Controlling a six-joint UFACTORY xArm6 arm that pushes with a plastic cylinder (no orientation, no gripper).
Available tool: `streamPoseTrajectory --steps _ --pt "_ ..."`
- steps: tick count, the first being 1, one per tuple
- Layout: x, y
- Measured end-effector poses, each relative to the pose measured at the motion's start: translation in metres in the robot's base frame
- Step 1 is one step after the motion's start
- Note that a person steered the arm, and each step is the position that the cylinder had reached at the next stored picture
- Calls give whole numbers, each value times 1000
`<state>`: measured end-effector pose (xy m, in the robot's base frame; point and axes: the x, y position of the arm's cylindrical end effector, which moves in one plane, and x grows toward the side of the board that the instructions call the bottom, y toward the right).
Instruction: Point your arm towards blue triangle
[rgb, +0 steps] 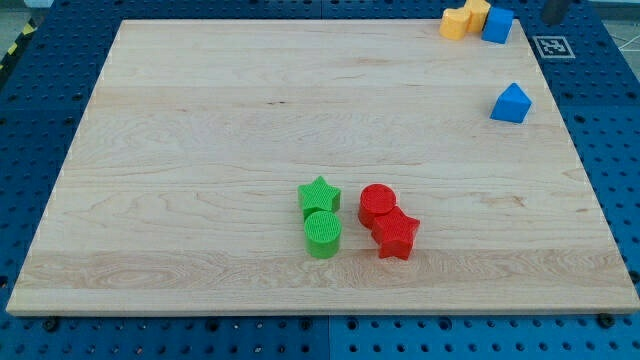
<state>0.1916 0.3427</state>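
The blue triangle lies near the board's right edge, in the upper part of the view. A dark shape at the view's top edge, above and right of the triangle, looks like my rod. Its lower end, my tip, sits just off the board's top right corner. It is well above the blue triangle and touches no block.
A blue cube and two yellow blocks cluster at the board's top right corner. A green star, green cylinder, red cylinder and red star sit at lower centre. A printed marker lies off the board.
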Motion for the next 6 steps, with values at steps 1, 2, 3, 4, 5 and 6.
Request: streamPoseTrajectory --steps 1,2,3,4,5,6 --pt "0 -18" --pt "0 -54" --pt "0 -49" --pt "2 -9" --pt "12 3" --pt "80 2"
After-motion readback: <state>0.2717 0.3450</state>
